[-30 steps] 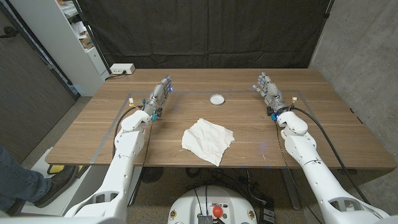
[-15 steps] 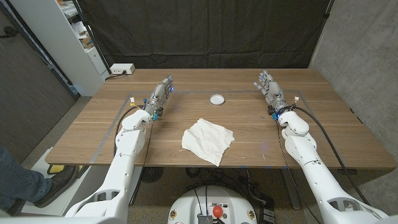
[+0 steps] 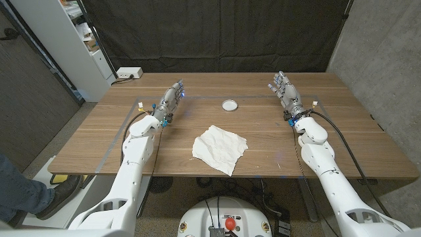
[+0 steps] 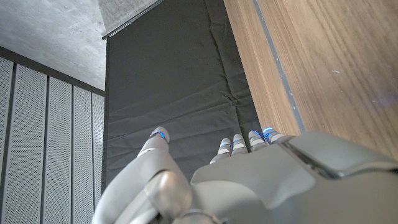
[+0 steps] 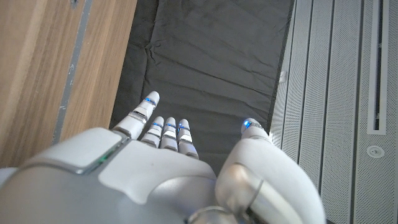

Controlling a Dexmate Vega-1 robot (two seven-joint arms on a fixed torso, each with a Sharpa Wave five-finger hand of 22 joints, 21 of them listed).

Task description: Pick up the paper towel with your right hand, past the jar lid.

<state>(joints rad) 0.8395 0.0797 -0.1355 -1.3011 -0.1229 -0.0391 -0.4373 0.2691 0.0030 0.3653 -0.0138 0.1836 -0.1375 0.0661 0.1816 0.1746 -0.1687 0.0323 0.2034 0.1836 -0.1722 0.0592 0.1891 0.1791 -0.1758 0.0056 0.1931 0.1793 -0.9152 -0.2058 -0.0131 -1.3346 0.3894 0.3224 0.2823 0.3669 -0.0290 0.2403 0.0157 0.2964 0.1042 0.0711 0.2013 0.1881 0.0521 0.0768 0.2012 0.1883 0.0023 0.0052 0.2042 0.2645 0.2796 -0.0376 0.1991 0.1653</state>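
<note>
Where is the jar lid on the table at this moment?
In the head view the jar lid lies a little beyond the middle of the table, about midway between the two hands, and just beyond the paper towel, apart from it.

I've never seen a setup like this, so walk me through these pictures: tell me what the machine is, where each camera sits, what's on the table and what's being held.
This is a two-armed robot standing at a wooden table, each arm ending in a hand with fingers. The wide picture comes from a camera on its head, looking down. The other two come from cameras on its wrists, looking along the palm of each hand, so they appear turned. On the table lie a crumpled white paper towel near the robot and a small white jar lid farther away. The left hand and right hand hold nothing, fingers spread, out to either side.
</note>
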